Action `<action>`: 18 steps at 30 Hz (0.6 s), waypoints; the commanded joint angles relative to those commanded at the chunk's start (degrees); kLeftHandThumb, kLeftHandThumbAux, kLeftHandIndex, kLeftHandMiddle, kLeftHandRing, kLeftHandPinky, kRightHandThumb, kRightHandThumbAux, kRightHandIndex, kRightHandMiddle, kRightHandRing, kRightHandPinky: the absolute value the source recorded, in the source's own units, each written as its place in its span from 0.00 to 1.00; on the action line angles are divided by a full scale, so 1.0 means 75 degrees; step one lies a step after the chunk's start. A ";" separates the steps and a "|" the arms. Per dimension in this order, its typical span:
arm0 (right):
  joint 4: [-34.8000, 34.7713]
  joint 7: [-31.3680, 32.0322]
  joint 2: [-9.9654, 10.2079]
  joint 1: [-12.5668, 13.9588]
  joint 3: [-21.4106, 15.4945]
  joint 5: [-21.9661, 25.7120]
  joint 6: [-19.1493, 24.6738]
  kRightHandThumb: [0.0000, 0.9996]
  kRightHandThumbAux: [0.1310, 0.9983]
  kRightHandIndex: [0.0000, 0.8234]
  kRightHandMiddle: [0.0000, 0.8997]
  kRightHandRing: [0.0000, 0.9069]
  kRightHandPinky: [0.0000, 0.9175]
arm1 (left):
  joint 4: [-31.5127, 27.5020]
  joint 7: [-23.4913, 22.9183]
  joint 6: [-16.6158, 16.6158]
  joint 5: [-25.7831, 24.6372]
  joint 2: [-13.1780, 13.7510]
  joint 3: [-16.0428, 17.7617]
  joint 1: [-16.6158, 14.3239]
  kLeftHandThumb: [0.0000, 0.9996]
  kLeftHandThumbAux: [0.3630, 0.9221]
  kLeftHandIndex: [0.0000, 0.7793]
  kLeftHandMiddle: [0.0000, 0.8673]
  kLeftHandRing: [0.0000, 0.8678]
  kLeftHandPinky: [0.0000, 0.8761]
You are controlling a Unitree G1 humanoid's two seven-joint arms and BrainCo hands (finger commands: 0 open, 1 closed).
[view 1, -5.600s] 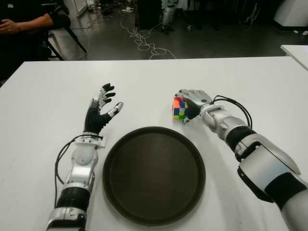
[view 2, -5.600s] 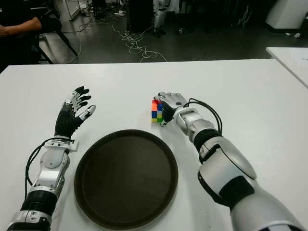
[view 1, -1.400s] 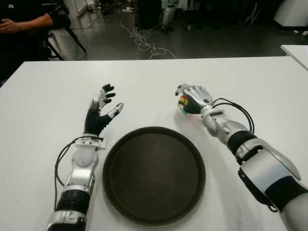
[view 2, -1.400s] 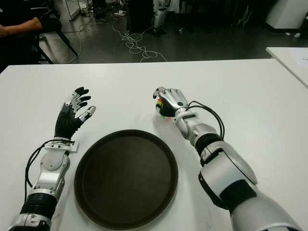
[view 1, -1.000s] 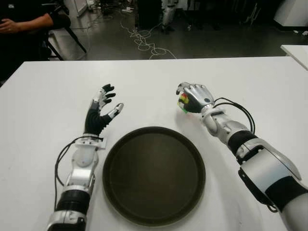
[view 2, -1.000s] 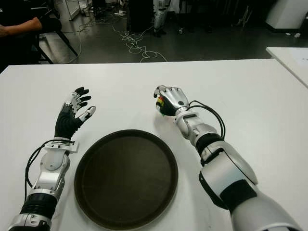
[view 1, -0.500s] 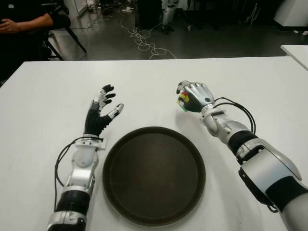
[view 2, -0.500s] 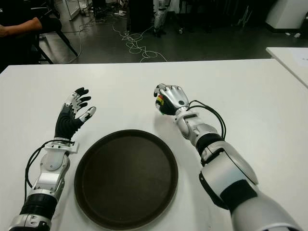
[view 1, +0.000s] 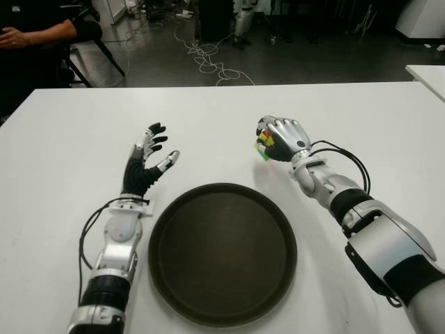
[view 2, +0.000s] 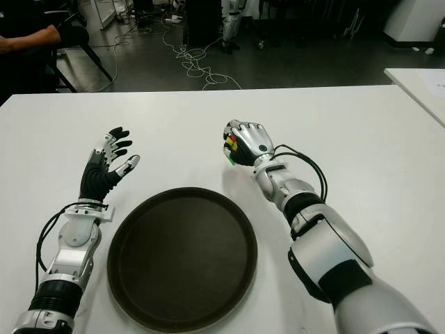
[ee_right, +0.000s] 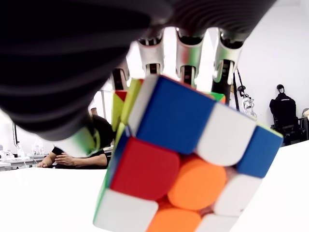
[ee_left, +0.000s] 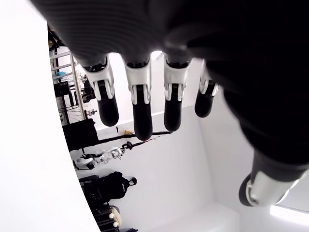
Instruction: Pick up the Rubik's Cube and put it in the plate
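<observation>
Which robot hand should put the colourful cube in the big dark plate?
The right hand. Its fingers already grip the multicoloured Rubik's Cube, held above the white table just beyond the round dark brown plate. The left hand is open and empty, left of the plate.

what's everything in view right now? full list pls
Rubik's Cube: 1, multicolour, gripped in the right hand, lifted off the table beyond the plate's far right rim.
plate: 1, dark brown, round, near middle of the table, nothing in it.
table: 1, white, under everything.
second table: 1, white, far right edge.
cables: a tangle, pale, on the floor beyond the table.
person: 1, dark clothes, seated far left.
right hand: 1, silver, curled around the cube.
left hand: 1, black and silver, fingers spread, left of the plate.
</observation>
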 joint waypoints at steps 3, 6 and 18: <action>0.0000 0.0025 -0.0004 0.0002 -0.0024 0.0016 -0.0016 0.68 0.70 0.51 0.56 0.59 0.58 | 0.0025 -0.0002 -0.0038 0.0010 0.0005 -0.0005 -0.0004 0.07 0.46 0.16 0.19 0.20 0.19; 0.0000 0.0064 -0.0007 -0.0005 -0.0050 0.0030 -0.0024 0.68 0.70 0.51 0.55 0.58 0.58 | 0.0041 -0.0005 -0.0061 0.0011 0.0007 -0.0005 -0.0005 0.08 0.45 0.16 0.19 0.20 0.18; -0.0059 0.0060 -0.0049 -0.0088 -0.0072 0.0024 -0.0151 0.68 0.70 0.51 0.54 0.58 0.59 | 0.0077 -0.0015 -0.0068 -0.0048 -0.0037 0.0007 -0.0032 0.08 0.46 0.16 0.20 0.20 0.18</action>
